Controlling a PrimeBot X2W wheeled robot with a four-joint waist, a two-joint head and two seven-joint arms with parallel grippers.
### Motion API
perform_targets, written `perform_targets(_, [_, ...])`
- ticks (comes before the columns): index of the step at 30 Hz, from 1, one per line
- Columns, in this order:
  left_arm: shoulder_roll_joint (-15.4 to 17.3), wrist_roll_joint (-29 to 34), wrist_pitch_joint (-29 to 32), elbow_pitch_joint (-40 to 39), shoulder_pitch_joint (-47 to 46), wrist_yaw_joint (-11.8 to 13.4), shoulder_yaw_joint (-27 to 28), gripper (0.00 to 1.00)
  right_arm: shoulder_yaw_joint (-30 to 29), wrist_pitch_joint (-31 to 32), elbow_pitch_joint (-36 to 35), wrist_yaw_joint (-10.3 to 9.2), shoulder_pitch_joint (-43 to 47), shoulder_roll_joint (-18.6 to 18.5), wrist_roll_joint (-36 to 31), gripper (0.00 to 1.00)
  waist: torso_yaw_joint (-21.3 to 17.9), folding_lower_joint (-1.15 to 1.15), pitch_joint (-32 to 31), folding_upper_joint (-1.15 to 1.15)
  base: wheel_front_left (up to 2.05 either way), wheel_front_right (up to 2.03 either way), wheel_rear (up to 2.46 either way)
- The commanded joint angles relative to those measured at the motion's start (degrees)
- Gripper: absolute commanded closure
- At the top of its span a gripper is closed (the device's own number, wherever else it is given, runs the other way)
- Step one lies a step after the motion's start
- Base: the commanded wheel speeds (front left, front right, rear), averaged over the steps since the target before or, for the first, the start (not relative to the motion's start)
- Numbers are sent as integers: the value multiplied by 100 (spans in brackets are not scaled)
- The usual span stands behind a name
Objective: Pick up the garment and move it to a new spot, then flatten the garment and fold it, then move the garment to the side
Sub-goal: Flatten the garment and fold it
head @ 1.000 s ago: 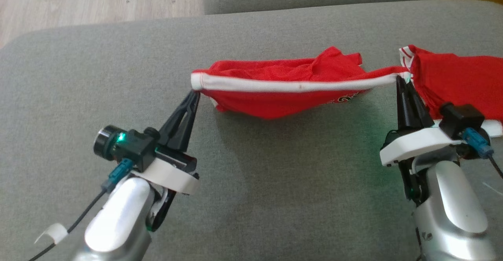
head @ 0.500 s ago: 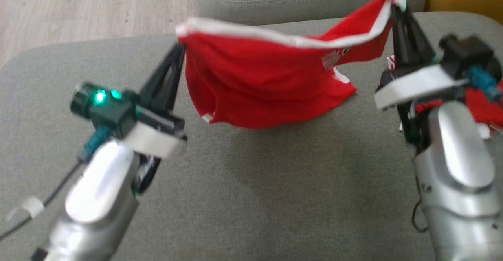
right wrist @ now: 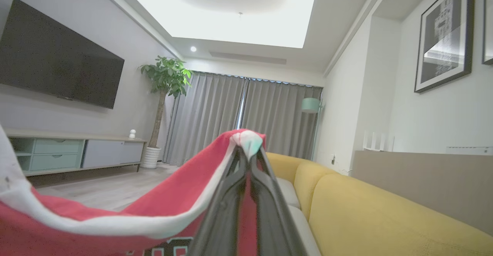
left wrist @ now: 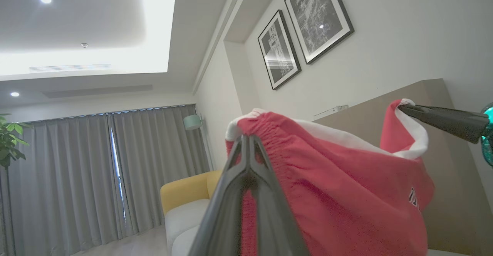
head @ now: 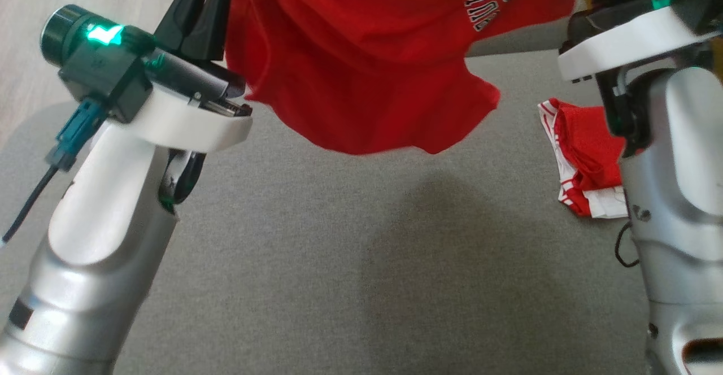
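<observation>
Now the red garment (head: 361, 64) is hanging clear of the grey cushion (head: 339, 262), stretched by its white waistband (left wrist: 346, 136) between the two grippers. The left gripper (left wrist: 248, 139) is clamping shut on one waistband end. The right gripper (right wrist: 247, 148) is pinching shut on the other end. A second ago the garment was sagging onto the cushion with its waistband barely raised. Both arms are now carrying it higher, the cloth drooping below the fingertips. A second red-and-white piece (head: 582, 160) is lying on the cushion just beside the right arm.
</observation>
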Motion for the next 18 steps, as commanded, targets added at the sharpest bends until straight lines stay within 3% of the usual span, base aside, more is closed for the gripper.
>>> perform_targets(1, [244, -45, 42, -230, -172, 53, 254, 100, 50, 55, -257, 39, -64, 37, 47, 100, 5, 0, -45, 0, 0, 0, 0])
perform_targets(13, [800, -226, 766, -2079, 881, 463, 448, 100, -252, 1000, -2125, 39, 1058, -104, 20, 100, 137, 0, -131, 0, 0, 0, 0])
perform_targets(18, [909, -299, 1037, -2199, 809, 504, 516, 100, -162, 1376, -2432, 39, 1062, -106, -15, 100, 123, 0, 43, 0, 0, 0, 0])
